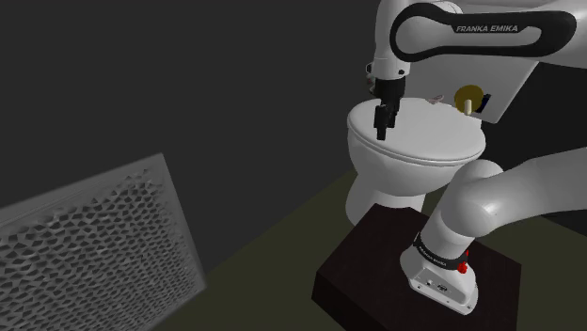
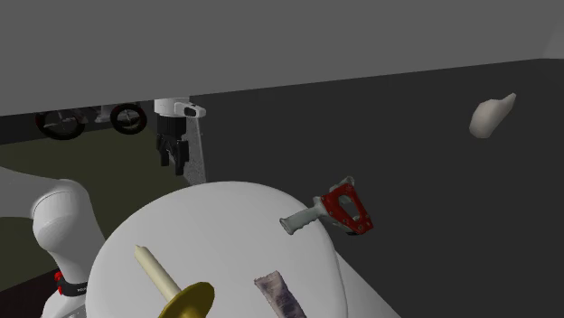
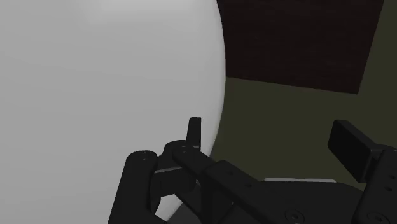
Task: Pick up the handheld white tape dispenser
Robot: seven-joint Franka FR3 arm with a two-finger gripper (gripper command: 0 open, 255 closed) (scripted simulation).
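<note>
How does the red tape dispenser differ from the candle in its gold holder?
Red tape dispenser with grey handle: angular, pistol-shaped; cream candle in gold dish holder: slim stick on round disc. The dispenser lies toward the second exterior view's right, the candle toward its lower left. Both rest on the white toilet's top.

**Room setting.** In the shoulder view you see plain dark grey walls [image 1: 188, 75] meeting a dull olive floor [image 1: 273, 259]. A white toilet [image 1: 423, 146], lid closed, stands on that floor close to the far wall, and its pedestal narrows beneath the bowl. At this view's lower left, note a grey panel [image 1: 94, 249] pierced all over with a fine lattice pattern. In the second exterior view you look across the toilet lid toward a dark wall bearing a pale, lumpy fixture [image 2: 493, 116]. At that view's upper left, black rings [image 2: 114, 118] show beyond a strip of olive floor. Lighting is dim and even throughout.
</note>
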